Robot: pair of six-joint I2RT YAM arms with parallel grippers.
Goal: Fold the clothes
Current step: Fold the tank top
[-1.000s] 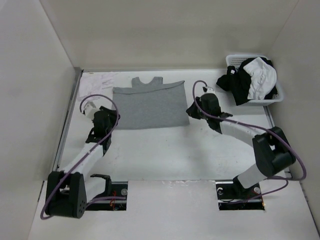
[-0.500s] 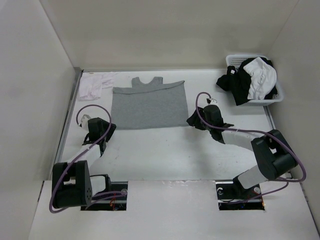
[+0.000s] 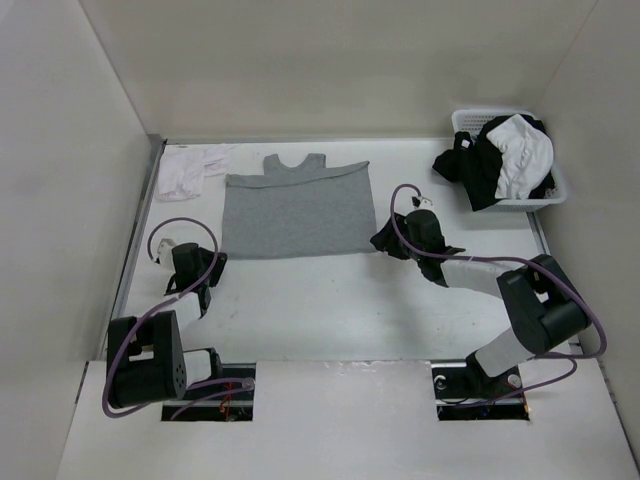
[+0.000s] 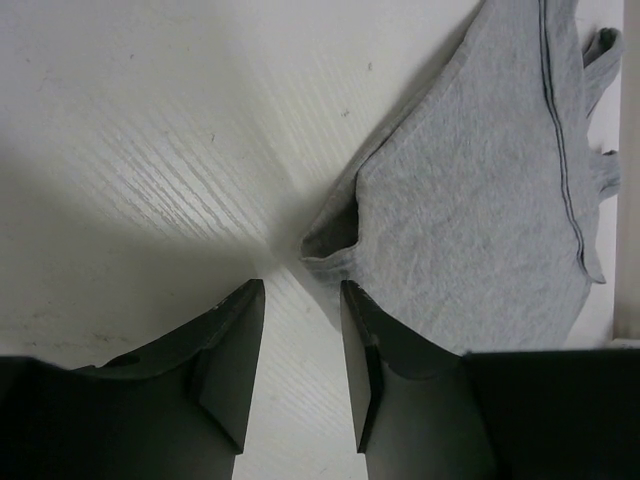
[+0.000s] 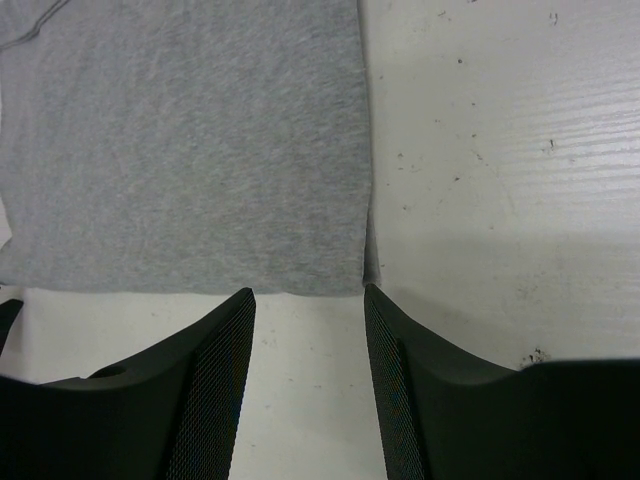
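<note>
White walls close off a pale table [image 3: 330, 300] on three sides; its surface is scuffed and shows faint grain and dark specks in the wrist views. At the far right corner sits a white basket [image 3: 462, 122] heaped with black and white garments [image 3: 505, 160] that spill over its near left rim. A small white cloth [image 3: 185, 170] lies crumpled at the far left.

Between them, on the far middle of the table, the grey garment [image 3: 295, 210] is spread flat in a roughly rectangular shape, with its neckline and straps toward the back wall.

The left gripper [image 4: 300, 285] is low over the table at the garment's near left corner. Its jaws stand a little apart with only bare table between them, and the rucked corner lies just ahead of the fingertips.

The right gripper [image 5: 308, 292] is at the near right corner. Its jaws are parted wider and grasp nothing; the garment's near edge and side edge meet just beyond the gap between its fingertips.
</note>
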